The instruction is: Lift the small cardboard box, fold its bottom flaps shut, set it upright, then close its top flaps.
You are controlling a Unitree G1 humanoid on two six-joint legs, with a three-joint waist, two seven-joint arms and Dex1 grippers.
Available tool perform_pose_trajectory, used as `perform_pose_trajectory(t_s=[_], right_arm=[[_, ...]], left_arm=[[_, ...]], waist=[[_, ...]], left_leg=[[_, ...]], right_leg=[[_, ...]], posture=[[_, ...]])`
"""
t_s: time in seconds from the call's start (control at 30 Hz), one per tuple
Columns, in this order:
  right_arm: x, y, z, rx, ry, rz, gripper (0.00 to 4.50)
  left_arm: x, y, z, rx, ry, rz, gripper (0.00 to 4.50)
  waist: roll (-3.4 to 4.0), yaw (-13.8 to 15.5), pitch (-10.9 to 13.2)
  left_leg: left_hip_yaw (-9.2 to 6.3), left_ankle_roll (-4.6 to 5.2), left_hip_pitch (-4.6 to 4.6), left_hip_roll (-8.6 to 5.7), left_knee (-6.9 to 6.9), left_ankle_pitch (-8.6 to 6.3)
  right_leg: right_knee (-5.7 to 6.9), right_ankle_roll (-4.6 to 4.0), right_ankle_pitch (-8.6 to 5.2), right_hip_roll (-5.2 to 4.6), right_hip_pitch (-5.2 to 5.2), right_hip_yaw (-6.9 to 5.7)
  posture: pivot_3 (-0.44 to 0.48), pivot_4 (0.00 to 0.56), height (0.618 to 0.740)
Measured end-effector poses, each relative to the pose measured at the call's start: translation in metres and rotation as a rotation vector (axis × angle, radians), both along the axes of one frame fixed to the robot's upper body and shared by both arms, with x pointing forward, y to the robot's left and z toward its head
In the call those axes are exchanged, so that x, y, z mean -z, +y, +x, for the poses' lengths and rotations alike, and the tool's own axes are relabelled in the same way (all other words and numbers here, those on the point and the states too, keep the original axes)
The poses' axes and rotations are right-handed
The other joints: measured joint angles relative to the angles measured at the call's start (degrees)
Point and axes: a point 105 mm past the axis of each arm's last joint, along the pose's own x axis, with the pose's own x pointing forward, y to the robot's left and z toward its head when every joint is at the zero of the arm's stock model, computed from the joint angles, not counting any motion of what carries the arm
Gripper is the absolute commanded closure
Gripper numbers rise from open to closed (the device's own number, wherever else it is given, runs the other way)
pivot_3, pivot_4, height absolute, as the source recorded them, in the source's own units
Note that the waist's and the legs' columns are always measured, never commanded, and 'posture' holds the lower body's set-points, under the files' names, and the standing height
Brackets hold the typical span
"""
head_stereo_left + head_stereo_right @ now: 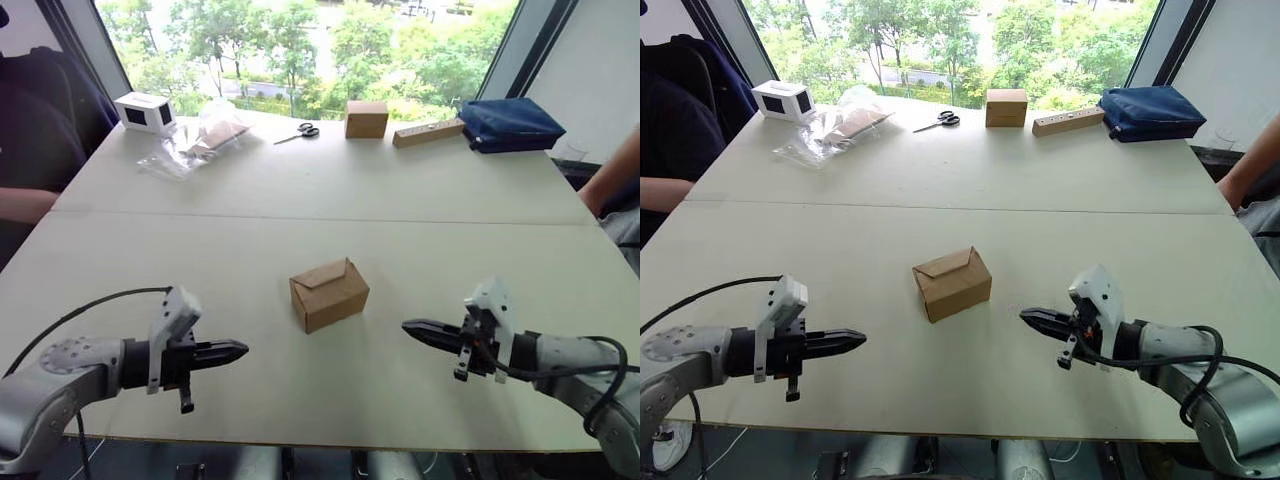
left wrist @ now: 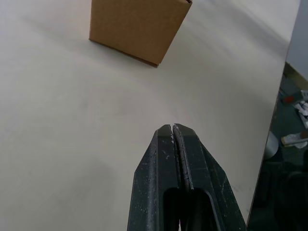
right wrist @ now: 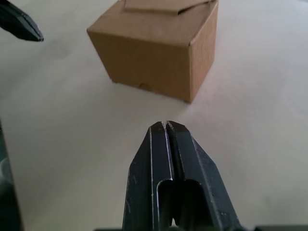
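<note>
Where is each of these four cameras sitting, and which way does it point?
Left eye, right eye: on the head, looking forward and down at the pale table; both arms show, left gripper, right gripper.
Left wrist: on the left arm, along its shut black fingers toward the small plain brown cardboard box.
Right wrist: on the right arm, along its shut gripper toward that box.
All four views share the box.

White box (image 1: 146, 112), scissors (image 1: 299, 132), brown cube box (image 1: 366, 119), blue bag (image 1: 509, 124)
</note>
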Motion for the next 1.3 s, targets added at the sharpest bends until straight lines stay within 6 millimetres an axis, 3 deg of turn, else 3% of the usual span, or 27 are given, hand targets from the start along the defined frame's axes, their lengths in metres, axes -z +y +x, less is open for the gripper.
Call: perform_pose_trajectory(t_s=[0.27,0.9,1.1,1.3], right_arm=[[0.004,-0.004,-0.001,0.002,-0.001,-0.018,4.50],[0.006,-0.003,-0.003,-0.010,0.033,0.018,4.50],[0.006,-0.008,-0.003,-0.004,0.040,0.014,4.50],[0.004,-0.002,-0.003,-0.048,0.038,0.030,4.50]], left_arm=[[0.007,-0.001,-0.009,-0.003,0.073,-0.041,4.49],[0.009,0.000,0.000,-0.065,0.025,-0.017,4.49],[0.016,-0.006,-0.002,-0.059,0.024,-0.021,4.49],[0.009,-0.017,0.007,-0.022,-0.030,-0.033,4.49]], waist=[[0.00,0.0,0.0],[-0.02,0.0,0.0],[-0.03,0.0,0.0],[-0.03,0.2,0.0]], left_leg=[[0.06,0.04,-0.03,0.00,-0.02,0.00],[0.07,0.04,-0.02,0.02,-0.01,0.00],[0.08,0.04,-0.01,0.02,-0.01,0.00],[0.08,0.05,0.01,0.03,0.00,0.01]], right_leg=[[0.02,-0.07,-0.05,0.03,-0.05,-0.02],[0.03,-0.07,-0.05,0.19,-0.03,0.00],[0.04,-0.07,-0.05,0.23,-0.03,0.00],[0.04,-0.07,-0.04,0.26,0.01,0.00]], posture=[[0.000,0.150,0.740],[0.000,0.150,0.740],[0.000,0.150,0.740],[0.000,0.150,0.740]])
